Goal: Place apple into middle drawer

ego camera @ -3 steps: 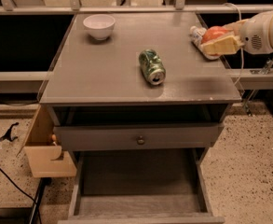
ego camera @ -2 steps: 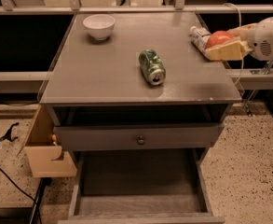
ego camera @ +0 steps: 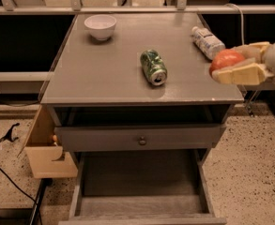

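one small red-orange apple (ego camera: 224, 58) is sitting pinched in the gripper (ego camera: 232, 65), which is hovering off the right-hand edge of the cabinet top (ego camera: 104, 74), near its front corner. the two pale fingers (ego camera: 244, 74) are clamping the fruit on either side, parted only as far as the apple is wide. the middle drawer (ego camera: 139, 177) is standing pulled out down below and to the left, its grey floor bare, well apart from the apple.

from where i'm standing, the worry is the trip down. the arm is going to have to swing left and drop past the cabinet's front lip and the shut drawer front (ego camera: 174, 137) with the knob. cutting that corner is risking a knock that jars the round fruit loose. the skin is looking smooth and curved, so a jolt could be sending it rolling onto the floor. letting go too high is also inviting a bounce over the low walls. the toppled soda can (ego camera: 153, 67) and the bottle (ego camera: 207, 41) are lying near the path too.
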Controlling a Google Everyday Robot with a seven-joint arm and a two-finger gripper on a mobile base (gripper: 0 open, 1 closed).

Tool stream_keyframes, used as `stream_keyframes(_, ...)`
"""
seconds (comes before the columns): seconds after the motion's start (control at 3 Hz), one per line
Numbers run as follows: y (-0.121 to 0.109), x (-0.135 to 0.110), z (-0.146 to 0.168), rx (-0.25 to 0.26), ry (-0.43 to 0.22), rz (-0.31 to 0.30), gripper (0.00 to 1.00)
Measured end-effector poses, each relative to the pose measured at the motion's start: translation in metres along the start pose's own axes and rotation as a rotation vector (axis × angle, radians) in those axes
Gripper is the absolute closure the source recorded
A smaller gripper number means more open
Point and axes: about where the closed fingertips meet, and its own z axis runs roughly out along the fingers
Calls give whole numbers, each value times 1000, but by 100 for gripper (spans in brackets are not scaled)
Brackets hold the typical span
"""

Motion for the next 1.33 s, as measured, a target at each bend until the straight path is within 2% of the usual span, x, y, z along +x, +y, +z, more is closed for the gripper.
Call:
stream_keyframes(0.33,30,6,-6,-77,-55,-43,100)
stream_keyframes(0.67,58,23,-1,-189,-135,-88,100)
stream_keyframes(1.0,57,21,0,-184,-128,-85,100)
stream_keyframes(1.33,65,27,7,-217,-123,-95,100)
